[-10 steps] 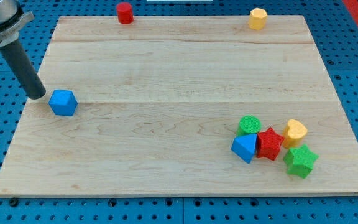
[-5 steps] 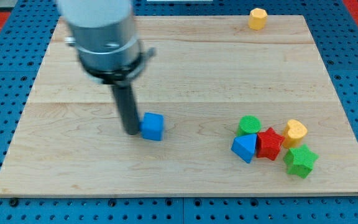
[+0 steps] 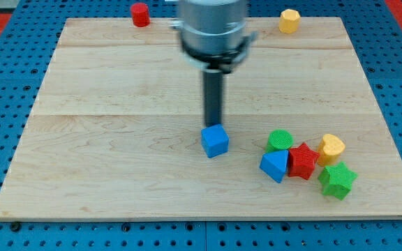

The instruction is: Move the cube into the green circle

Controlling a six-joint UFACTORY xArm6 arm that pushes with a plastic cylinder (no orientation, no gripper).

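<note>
The blue cube (image 3: 215, 141) lies a little toward the desk's (image 3: 82, 77) right of centre, nearer the bottom edge. The green circle (image 3: 280, 140) sits well apart toward the right edge, touching the blue triangular block (image 3: 275, 165) and red star (image 3: 303, 161).

My tip (image 3: 213, 125) is set just at the cube's top side. For a clean push rightward, contact is better made on the cube's left face, low and centred, so spin is avoided.

Jaws: none are fitted; nothing is held, only the rod end touching or nearly touching the cube.
</note>
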